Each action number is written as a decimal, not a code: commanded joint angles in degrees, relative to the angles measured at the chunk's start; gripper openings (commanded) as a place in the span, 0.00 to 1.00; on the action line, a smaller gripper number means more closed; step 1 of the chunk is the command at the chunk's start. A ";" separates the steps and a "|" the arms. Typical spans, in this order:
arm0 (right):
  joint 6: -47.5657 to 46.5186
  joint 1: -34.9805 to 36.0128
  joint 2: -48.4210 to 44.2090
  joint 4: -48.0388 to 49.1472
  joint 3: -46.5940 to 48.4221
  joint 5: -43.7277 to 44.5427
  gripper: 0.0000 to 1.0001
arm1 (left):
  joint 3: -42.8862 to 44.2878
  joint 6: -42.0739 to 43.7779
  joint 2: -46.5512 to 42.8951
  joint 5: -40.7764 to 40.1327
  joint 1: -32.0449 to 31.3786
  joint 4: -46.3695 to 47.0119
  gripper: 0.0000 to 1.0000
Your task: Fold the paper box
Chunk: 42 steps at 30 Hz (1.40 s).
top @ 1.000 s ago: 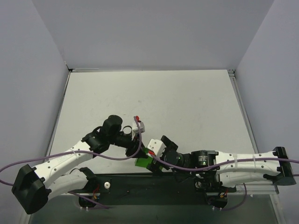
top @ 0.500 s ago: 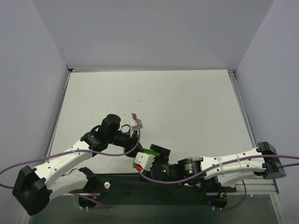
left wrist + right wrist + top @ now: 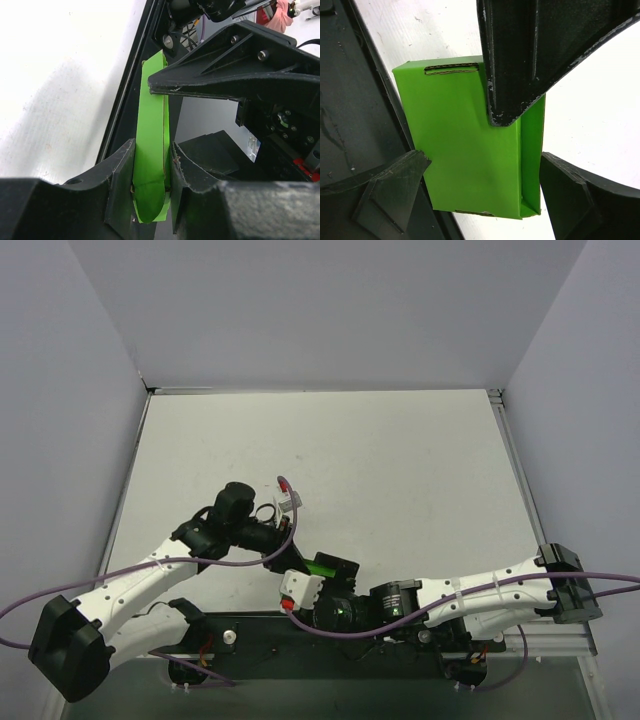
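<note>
Left gripper [image 3: 150, 170]: My left gripper is partly shut. It pinches the paper box [image 3: 150, 125] between its two fingers.
Right gripper [image 3: 485, 190]: Its jaws are as wide as they go. One finger sits on each side of the box, and I see no squeeze.
Paper box: It is in the air, just on the table side of the black rail [image 3: 260, 640]. From above I see only a thin green strip.
What changed: A second ago my right arm reached in from farther right along the black rail, and its gripper covered part of the green. Now it has slid left along the rail and faces the box's wide side. Neither gripper has opened or shut.
What it means: I think the left gripper is the holder and the right gripper is lined up to take the box. The folding is not done, but the box has raised side walls.
Watch out: The card is thin, so a hard squeeze could bend it wrong.
</note>
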 commanded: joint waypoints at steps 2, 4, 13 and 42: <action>2.69 1.35 -0.06 3.67 1.96 -11.46 1.00 | 3.11 -3.10 0.21 1.78 1.46 6.95 0.00; 3.48 1.35 0.20 3.32 1.88 -11.29 1.00 | 3.19 -3.98 0.30 1.78 1.63 7.56 0.00; 7.00 1.35 4.06 4.98 1.70 -6.11 1.00 | 2.05 -12.15 -0.14 1.95 1.72 12.30 0.00; 14.29 -5.33 5.91 6.04 -1.99 -9.79 0.33 | 1.35 -13.56 -2.42 1.25 1.99 13.72 0.37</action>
